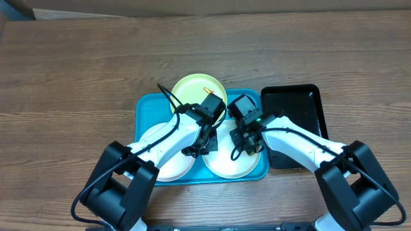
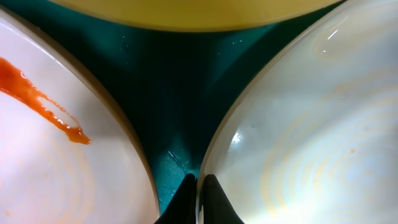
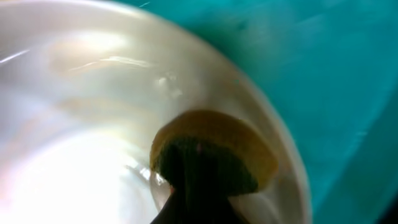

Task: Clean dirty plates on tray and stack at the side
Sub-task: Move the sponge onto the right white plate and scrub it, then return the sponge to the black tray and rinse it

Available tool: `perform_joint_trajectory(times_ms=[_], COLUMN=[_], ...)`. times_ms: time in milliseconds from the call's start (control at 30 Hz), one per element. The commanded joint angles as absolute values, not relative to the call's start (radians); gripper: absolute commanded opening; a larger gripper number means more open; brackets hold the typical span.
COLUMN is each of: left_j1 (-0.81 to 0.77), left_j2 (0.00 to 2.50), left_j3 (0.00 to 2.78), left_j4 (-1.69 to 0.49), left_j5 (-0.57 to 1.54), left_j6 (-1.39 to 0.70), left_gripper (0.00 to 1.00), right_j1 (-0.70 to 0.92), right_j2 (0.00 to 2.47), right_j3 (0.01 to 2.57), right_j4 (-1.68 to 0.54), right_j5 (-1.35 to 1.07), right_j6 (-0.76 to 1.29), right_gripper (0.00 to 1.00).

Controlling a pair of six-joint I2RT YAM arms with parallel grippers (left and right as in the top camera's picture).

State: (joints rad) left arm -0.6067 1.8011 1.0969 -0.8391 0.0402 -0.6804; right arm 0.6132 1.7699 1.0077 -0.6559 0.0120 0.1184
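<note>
Though overhead hides their tips, wrist views show left gripper [image 2: 198, 199] pinching the right white plate's rim, right gripper [image 3: 193, 202] pinching a sponge [image 3: 217, 140]; tray [image 1: 146, 106] on wooden table [image 1: 77, 70].

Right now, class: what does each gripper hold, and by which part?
The right gripper pinches a round yellow-and-green sponge by its green side; the left gripper, shut, holds the right white plate by its rim.

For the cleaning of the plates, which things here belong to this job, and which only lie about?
For the job: yellow-green plate; left white plate, red smear on it; right white plate; turquoise tray under all three; sponge gripped in the right hand.
Lying about: black tray, just right of the turquoise one.
</note>
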Motion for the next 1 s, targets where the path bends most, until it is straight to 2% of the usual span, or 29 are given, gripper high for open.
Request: perform_joint_trajectory(times_ms=[0, 133, 300, 567, 833, 967], left_j1=[-0.602, -0.602, -0.602, -0.602, -0.602, -0.602], left_j2=[1.808, 1.808, 1.808, 1.808, 1.808, 1.808], left_j3=[1.110, 1.110, 1.110, 1.110, 1.110, 1.110], left_j4=[-0.838, -0.837, -0.837, -0.837, -0.836, -0.832], left_j5=[0.026, 0.026, 0.026, 0.027, 0.030, 0.034], left_j6=[-0.673, -0.673, -0.673, -0.673, -0.673, -0.673], left_gripper=[0.04, 0.04, 0.04, 0.06, 0.06, 0.09], right_j1=[0.626, 0.625, 0.584, 0.438, 0.237, 0.173], right_j2=[1.818, 1.818, 1.814, 1.773, 1.728, 1.728], right_j3=[1.010, 1.048, 1.165, 1.345, 1.345, 1.299], right_j4=[-0.696, -0.757, -0.866, -1.067, -1.174, -1.161], right_j5=[-0.181, -0.281, -0.363, -0.405, -0.258, -0.017], right_j6=[0.091, 0.003, -0.015, -0.081, -0.056, 0.157], right_gripper=[0.04, 0.04, 0.04, 0.04, 0.04, 0.04])
